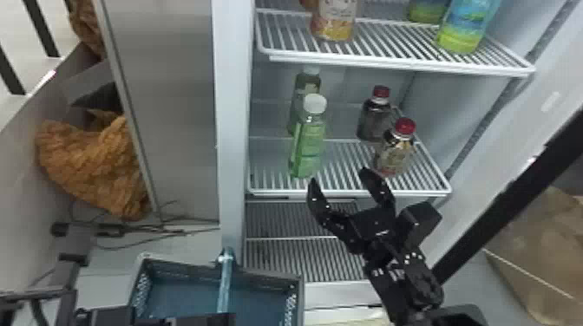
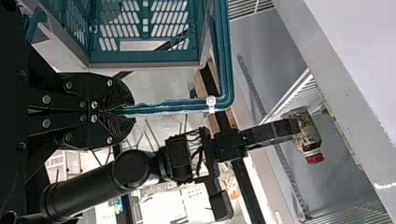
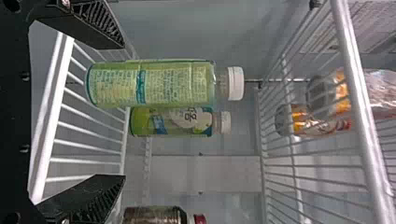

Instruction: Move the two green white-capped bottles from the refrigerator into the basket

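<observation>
In the refrigerator point(image 1: 234, 108) I see both green white-capped bottles, the near one point(image 1: 308, 147) and the far one point(image 1: 306, 86), upright at the left of the middle shelf point(image 1: 342, 167), with two red-capped bottles point(image 1: 394, 149) to their right, while the basket point(image 1: 191, 268) sits outside, near and left. My right arm reaches up from the near right, its pincer point(image 1: 339, 180) spread wide with nothing between the fingers, just short of the near green bottle; my left pincer point(image 1: 221, 320) is clenched on the basket's handle point(image 1: 225, 281)
</observation>
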Controlling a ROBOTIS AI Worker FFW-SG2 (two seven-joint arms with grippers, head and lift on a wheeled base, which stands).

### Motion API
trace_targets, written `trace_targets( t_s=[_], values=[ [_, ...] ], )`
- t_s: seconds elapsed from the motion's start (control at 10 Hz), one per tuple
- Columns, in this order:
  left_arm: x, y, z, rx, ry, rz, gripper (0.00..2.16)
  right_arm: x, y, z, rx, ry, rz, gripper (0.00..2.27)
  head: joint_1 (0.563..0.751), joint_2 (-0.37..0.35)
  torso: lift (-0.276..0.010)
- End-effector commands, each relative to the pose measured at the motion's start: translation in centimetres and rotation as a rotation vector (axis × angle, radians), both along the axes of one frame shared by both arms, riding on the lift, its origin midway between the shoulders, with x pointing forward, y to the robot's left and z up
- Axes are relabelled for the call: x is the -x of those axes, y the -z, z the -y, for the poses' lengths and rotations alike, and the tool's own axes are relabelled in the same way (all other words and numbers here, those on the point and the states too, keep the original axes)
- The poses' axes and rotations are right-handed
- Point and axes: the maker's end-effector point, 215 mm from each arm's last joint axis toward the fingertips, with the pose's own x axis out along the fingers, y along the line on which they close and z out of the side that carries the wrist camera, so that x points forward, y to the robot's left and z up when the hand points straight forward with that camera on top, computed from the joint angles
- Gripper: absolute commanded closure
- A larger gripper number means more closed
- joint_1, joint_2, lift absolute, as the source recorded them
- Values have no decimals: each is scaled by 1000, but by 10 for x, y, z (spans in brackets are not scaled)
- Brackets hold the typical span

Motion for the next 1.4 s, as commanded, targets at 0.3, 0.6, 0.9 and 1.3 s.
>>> trace_targets(
  t_s=[0.3, 0.6, 0.9, 1.3],
  values=[
    [-3, 0, 0, -10, 5, 6, 1199, -22, -12, -21, 7, -50, 6, 16, 695, -144, -263],
    [-3, 2, 1, -7, 4, -1, 1199, -36, -18, -29, 9, -64, 17, 16, 695, -128, -263],
    [-3, 1, 2, -5, 10, 0, 1194, -52, -17, -34, 5, -76, 8, 16, 695, -116, -263],
    [-4, -1, 5, 5, 16, -1, 1194, -72, -29, -52, 4, -109, 10, 27, 695, -106, -263]
  ],
)
